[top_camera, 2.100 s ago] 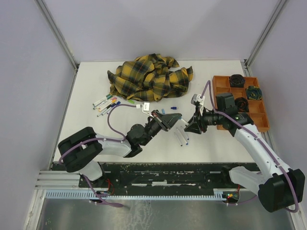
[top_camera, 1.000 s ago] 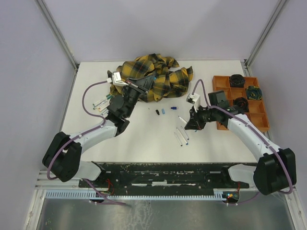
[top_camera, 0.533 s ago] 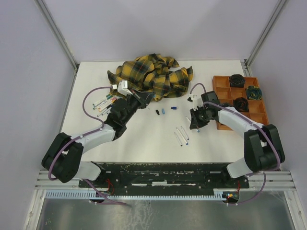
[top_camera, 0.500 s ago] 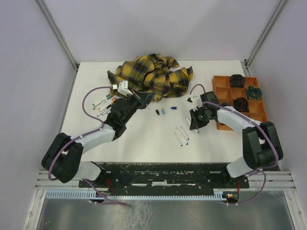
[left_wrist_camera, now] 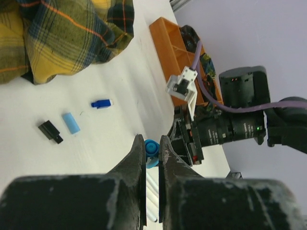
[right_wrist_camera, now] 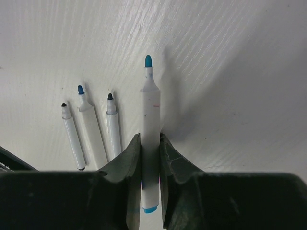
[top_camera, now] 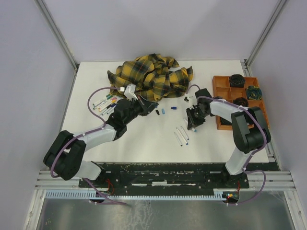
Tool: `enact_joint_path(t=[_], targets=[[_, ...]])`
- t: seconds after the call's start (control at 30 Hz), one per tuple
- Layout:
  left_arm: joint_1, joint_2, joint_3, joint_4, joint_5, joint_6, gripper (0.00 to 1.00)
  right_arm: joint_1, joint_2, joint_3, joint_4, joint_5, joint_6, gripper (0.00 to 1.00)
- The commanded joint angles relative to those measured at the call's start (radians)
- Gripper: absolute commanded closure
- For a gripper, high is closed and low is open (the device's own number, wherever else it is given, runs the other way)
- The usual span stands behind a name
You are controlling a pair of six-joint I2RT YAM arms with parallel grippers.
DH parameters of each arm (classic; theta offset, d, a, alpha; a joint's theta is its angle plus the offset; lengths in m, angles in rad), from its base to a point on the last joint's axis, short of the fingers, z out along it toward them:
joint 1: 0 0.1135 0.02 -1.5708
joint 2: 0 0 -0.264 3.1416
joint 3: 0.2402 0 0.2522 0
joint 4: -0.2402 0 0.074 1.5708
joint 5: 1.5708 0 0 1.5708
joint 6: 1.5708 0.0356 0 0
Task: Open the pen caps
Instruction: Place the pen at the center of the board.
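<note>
My left tool (left_wrist_camera: 151, 143) is pinched closed on a stubby light-blue plastic cap (left_wrist_camera: 152, 153), which I hold well above the white desk (top_camera: 144, 139) near its middle. My right tool (right_wrist_camera: 150, 140) is closed around a thin white pen barrel (right_wrist_camera: 150, 110), gripping it low on the shaft. The pen's bare blue tip points along the desk. At 9 o'clock of that pen in my right wrist view, three uncapped white pens (right_wrist_camera: 113, 132) lie side by side on the desk. Between my two tools three loose caps rest on the desk: a black cap (left_wrist_camera: 50, 131), a pale blue cap (left_wrist_camera: 72, 122) just beside it, and a dark blue cap (left_wrist_camera: 101, 103) a little apart. A cluster of capped white pens (top_camera: 106, 103) lies at 9 o'clock on the desk, the crumpled yellow-and-black plaid cloth (top_camera: 151, 76) at 12 o'clock, and the orange compartment tray (top_camera: 223, 84) at 3 o'clock.
</note>
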State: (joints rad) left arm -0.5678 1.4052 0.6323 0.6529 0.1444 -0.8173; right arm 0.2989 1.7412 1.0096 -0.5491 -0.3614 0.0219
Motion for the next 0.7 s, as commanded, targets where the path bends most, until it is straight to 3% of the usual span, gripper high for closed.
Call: enact_joint_path(t=[0.0, 0.13, 0.4, 0.57, 0.67], targets=[[-0.005, -0.01, -0.002, -0.039, 0.026, 0.06, 0.97, -0.001, 0.037, 0.047, -0.046, 0.03, -0.012, 0.74], [-0.04, -0.04, 0.015, -0.148, -0.073, 0.107, 0.97, -0.001, 0.045, 0.056, -0.066, 0.045, -0.027, 0.67], [-0.146, -0.004, 0.07, -0.22, -0.153, 0.134, 0.97, -0.001, 0.053, 0.086, -0.124, 0.034, -0.061, 0.65], [-0.223, 0.075, 0.159, -0.255, -0.227, 0.15, 0.97, -0.006, -0.064, 0.11, -0.153, -0.025, -0.103, 0.57], [-0.274, 0.167, 0.264, -0.374, -0.358, 0.13, 0.97, -0.014, -0.164, 0.102, -0.162, -0.052, -0.133, 0.5]])
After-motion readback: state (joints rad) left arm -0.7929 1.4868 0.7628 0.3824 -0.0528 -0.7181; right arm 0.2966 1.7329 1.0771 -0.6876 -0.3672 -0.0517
